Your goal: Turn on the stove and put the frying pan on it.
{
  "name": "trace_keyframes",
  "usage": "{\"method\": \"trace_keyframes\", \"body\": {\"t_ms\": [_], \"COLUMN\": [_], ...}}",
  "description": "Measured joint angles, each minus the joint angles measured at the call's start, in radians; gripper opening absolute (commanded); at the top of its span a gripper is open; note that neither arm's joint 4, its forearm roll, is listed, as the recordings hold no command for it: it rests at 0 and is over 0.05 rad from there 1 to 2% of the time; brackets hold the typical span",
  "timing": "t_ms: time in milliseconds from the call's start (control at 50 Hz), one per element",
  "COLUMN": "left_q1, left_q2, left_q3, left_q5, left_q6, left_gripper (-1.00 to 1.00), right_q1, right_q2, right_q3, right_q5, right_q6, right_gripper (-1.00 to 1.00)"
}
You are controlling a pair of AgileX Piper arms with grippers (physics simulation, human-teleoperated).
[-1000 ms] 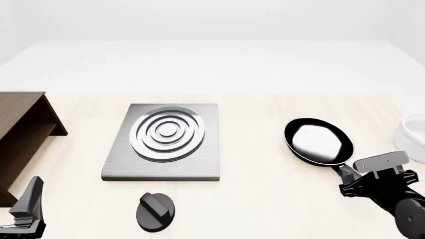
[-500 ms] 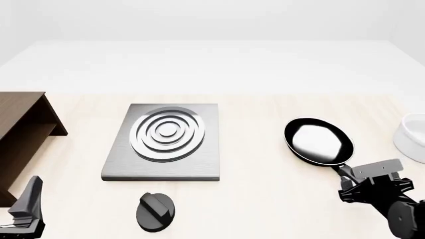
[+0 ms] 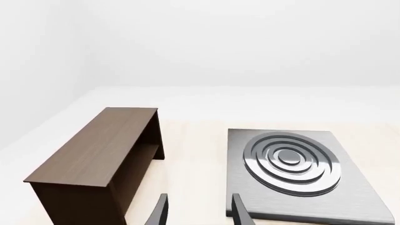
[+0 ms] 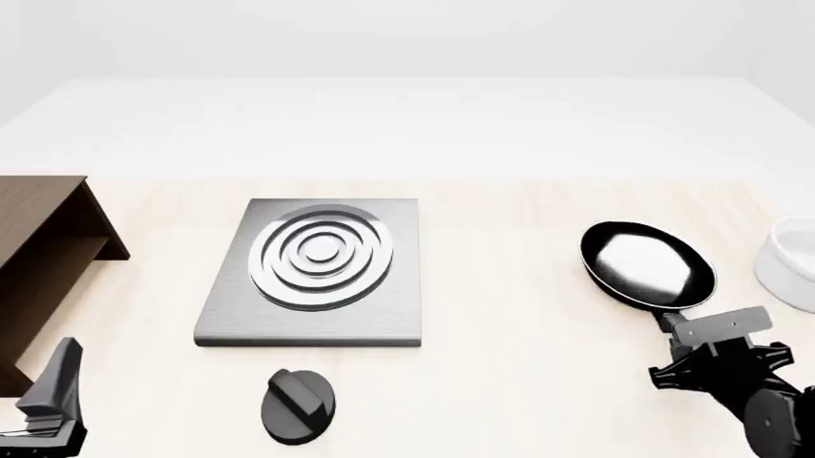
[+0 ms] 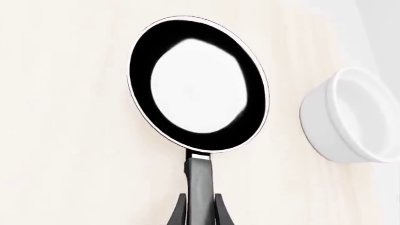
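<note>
The stove (image 4: 319,272) is a flat grey slab with silver rings, lying left of centre; its round black knob (image 4: 300,405) lies just in front of it. The stove also shows in the left wrist view (image 3: 293,161). The frying pan (image 4: 647,265) is black with a pale glossy inside, at the right, well apart from the stove. My right gripper (image 4: 698,342) is shut on its long black handle (image 5: 198,183), seen between the fingers in the right wrist view (image 5: 200,211). My left gripper (image 3: 200,214) is open and empty, low at the front left (image 4: 52,401).
A brown wooden cabinet (image 4: 45,258) stands at the left edge and shows in the left wrist view (image 3: 100,159). A white bowl (image 4: 792,262) sits at the far right, close beside the pan (image 5: 353,122).
The pan has shifted to the right, toward the bowl, with my right gripper on its handle. The right gripper moved slightly nearer first. The left arm has not moved.
</note>
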State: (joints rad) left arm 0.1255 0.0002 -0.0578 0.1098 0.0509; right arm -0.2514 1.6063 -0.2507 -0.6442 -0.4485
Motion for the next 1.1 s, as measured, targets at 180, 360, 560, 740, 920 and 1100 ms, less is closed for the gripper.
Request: {"method": "trace_keyframes", "body": {"t_ms": [180,360,560,740,920,1100], "left_q1": [0.0,0.0,-0.001,0.0,0.0,-0.002], "left_q2": [0.0,0.0,0.0,0.0,0.0,0.0], "left_q3": [0.001,0.003,0.003,0.002,0.004,0.005], "left_q5": [-0.001,-0.003,-0.004,-0.004,-0.005,-0.005], "left_q6": [0.001,0.002,0.001,0.001,-0.003,-0.011], "left_gripper": [1.0,1.0,1.0,1.0,1.0,1.0], "right_q1": [0.028,0.08,0.173,0.283,0.412,0.54], "right_q2": [-0.113,-0.325,-0.47,-0.492,-0.437,-0.344], "right_q3": [0.012,-0.028,-0.083,-0.164,-0.267,-0.388], "right_q5": [0.065,0.245,0.389,0.462,0.491,0.509], "right_q6": [0.005,0.012,0.001,-0.01,-0.017,-0.035], "right_gripper": [-1.0,-1.0,-1.0,-1.0,-1.0,-1.0]}}
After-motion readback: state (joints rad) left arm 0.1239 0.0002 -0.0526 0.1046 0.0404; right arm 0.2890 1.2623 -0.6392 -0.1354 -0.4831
